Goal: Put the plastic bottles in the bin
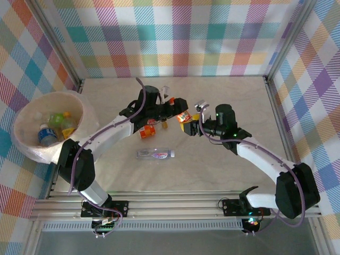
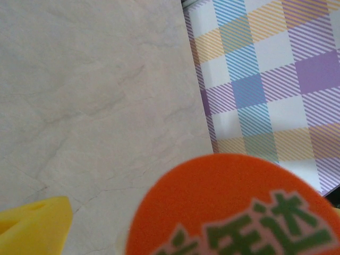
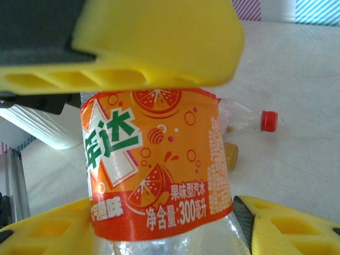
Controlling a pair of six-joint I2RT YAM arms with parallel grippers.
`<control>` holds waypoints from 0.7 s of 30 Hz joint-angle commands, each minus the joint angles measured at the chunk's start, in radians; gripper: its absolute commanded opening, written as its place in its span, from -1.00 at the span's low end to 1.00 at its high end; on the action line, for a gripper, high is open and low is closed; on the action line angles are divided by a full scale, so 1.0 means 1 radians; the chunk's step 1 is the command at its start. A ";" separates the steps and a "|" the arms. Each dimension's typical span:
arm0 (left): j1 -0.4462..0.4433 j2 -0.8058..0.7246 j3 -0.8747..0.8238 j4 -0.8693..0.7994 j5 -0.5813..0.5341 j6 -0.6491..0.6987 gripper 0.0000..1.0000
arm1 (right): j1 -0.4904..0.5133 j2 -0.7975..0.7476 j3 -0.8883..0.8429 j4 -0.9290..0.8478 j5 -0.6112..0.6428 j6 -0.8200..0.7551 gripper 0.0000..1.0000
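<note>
An orange-labelled plastic bottle (image 1: 184,116) (image 3: 159,175) is held above the table's middle, with my right gripper (image 1: 191,126) (image 3: 164,226) shut on its clear lower body. My left gripper (image 1: 178,110) is open around the same bottle's capped top. One of its yellow fingers (image 2: 32,226) stands apart from the cap, and another (image 3: 154,48) lies across the bottle's top. A second orange bottle (image 1: 147,131) and a clear bottle (image 1: 155,154) lie on the table. A red-capped clear bottle (image 3: 255,119) lies further back. The white bin (image 1: 24,114) at the left holds several bottles.
The table (image 1: 223,175) is pale marble, fenced by checked walls (image 1: 175,37) on three sides. The bin stands off the table's left edge, beside the left arm's base link (image 1: 77,170). Metal rails (image 1: 175,204) run along the near edge.
</note>
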 commanded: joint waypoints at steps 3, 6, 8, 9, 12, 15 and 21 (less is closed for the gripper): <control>-0.040 0.012 0.015 0.048 0.009 -0.033 0.72 | 0.018 0.004 0.002 0.061 0.030 -0.022 -0.09; -0.049 0.002 0.000 0.063 0.011 -0.043 0.51 | 0.018 0.023 0.011 0.088 0.029 -0.006 -0.08; -0.051 -0.008 -0.016 0.077 0.010 -0.049 0.37 | 0.020 0.043 0.021 0.097 0.026 0.003 -0.07; -0.051 -0.013 -0.021 0.076 0.008 -0.047 0.33 | 0.018 0.051 0.027 0.096 0.020 0.005 -0.06; -0.051 -0.023 -0.026 0.065 -0.006 -0.035 0.22 | 0.019 0.071 0.042 0.100 -0.019 0.012 -0.01; -0.051 -0.031 -0.026 0.059 -0.010 -0.025 0.12 | 0.020 0.077 0.044 0.105 -0.051 0.019 0.07; -0.050 -0.053 -0.012 -0.004 -0.106 0.005 0.06 | 0.018 0.063 0.042 0.077 -0.104 -0.012 0.53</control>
